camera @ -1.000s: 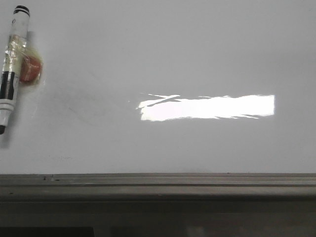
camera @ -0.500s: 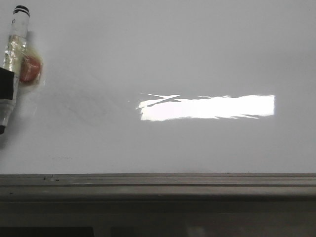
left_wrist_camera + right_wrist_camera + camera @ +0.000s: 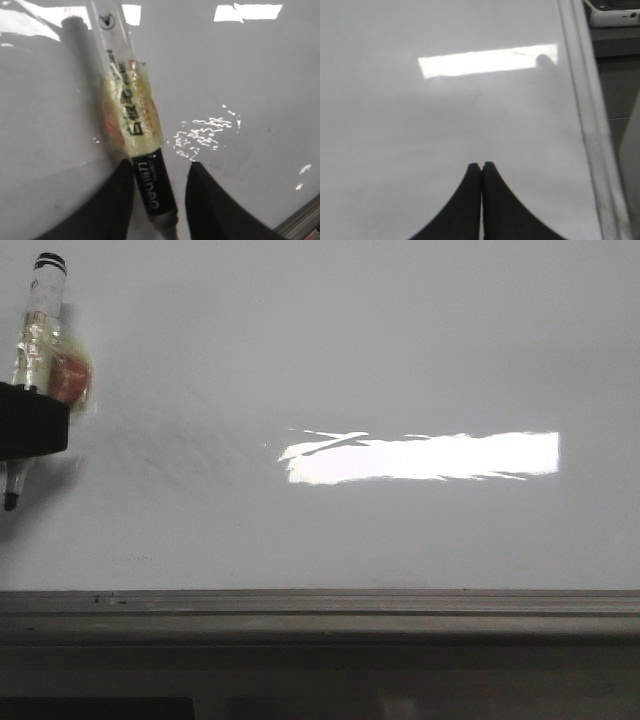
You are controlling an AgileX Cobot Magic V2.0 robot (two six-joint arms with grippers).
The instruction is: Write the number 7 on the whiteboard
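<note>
A marker (image 3: 40, 315) with a clear taped barrel and black cap end lies at the far left of the whiteboard (image 3: 400, 360), its tip (image 3: 10, 498) pointing toward the near rail. My left gripper (image 3: 32, 428) sits over its lower barrel. In the left wrist view the left gripper (image 3: 160, 172) is open, its fingers straddling the marker's (image 3: 127, 100) black section, with a gap on one side. My right gripper (image 3: 481, 166) is shut on nothing above bare whiteboard (image 3: 420, 125). The number 7 is out of view; only faint grey smudges show.
An orange-red disc (image 3: 68, 380) is taped to the marker's side. A bright rectangular glare (image 3: 420, 457) lies mid-board. A grey metal rail (image 3: 320, 605) runs along the near edge; the rail (image 3: 585, 125) also shows in the right wrist view.
My left gripper's black body has come in from the left edge and now covers the marker's lower barrel. The marker has shifted a little to the right.
</note>
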